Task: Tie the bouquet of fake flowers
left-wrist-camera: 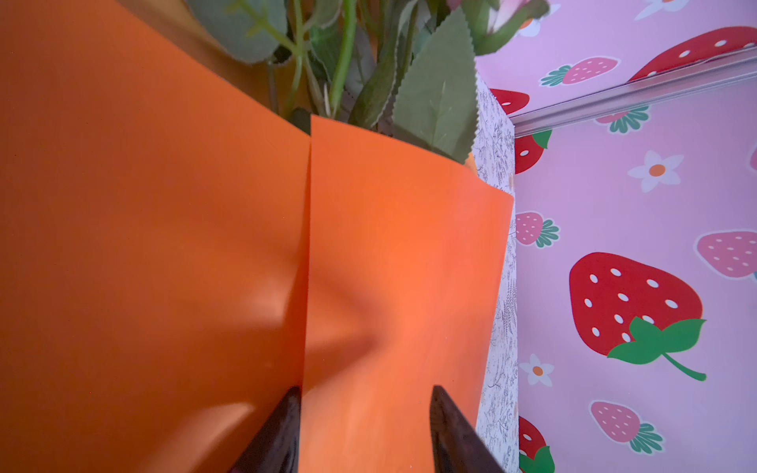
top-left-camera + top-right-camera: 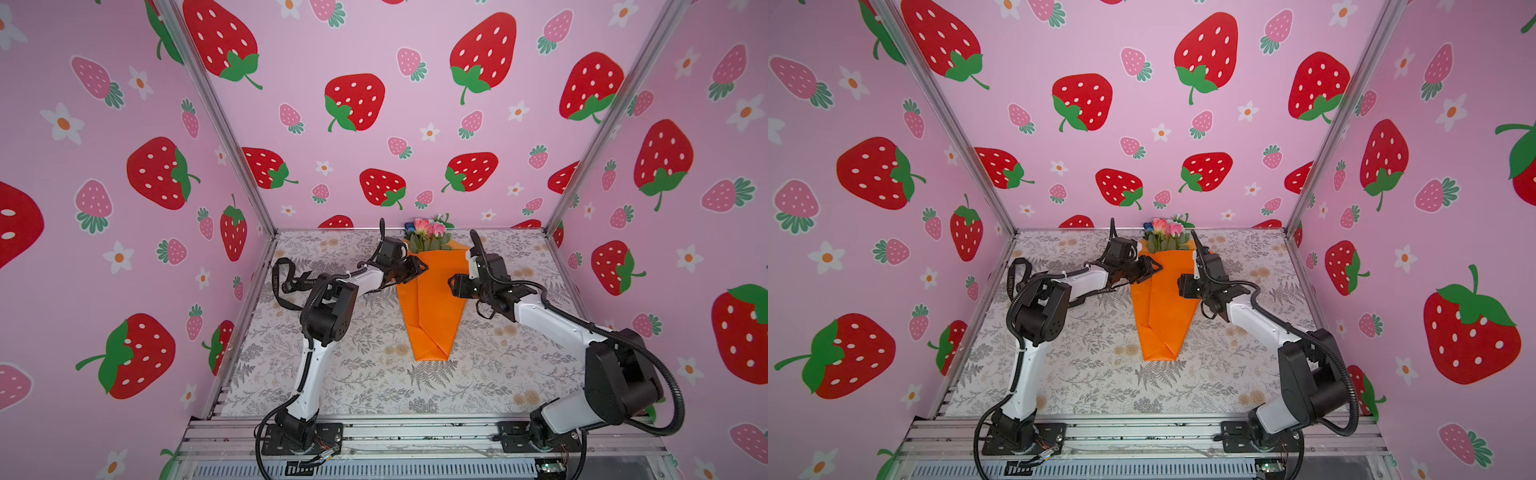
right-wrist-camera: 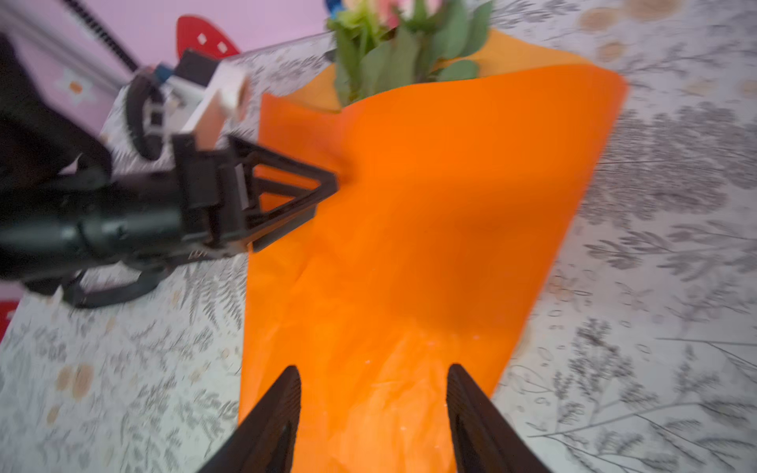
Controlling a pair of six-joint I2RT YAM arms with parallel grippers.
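1. Bouquet of fake flowers (image 2: pixel 428 235): pink roses, one blue bloom and green leaves. It lies flat on the desk (image 2: pixel 374 382), mid-width and towards the back wall. The blooms point at that wall and the folded foot points at the arm bases.
2. Orange paper wrap (image 2: pixel 430 307): a cone around the stems, with two flaps overlapping along a lengthwise seam. The stems themselves are hidden inside.
3. Left pincer (image 1: pixel 364 395): fingers spread, tips against the upper left side of the wrap, where the paper shows a shallow dent. Nothing visibly pinched.
4. Right pincer (image 3: pixel 373 374): fingers spread, over the right side of the wrap about halfway down the cone. It does not touch the paper.
5. Black ribbon (image 2: pixel 277 286) with pale lettering: looped on the desk left of the wrap, running under the left arm towards the paper edge. Whether it passes beneath the cone cannot be told. No knot is visible.
6. Handling, judged:
   - The bundle is probably light, so it may slide or roll if pushed from one side.
   - The paper looks smooth and springy, likely to crease and to reopen at the seam.
   - The leaves and blooms are soft.
7. Hold point, judged: the waist of the cone just below the leaves, across the seam, where the stems give a firm core. Avoid the hollow foot and the blooms.
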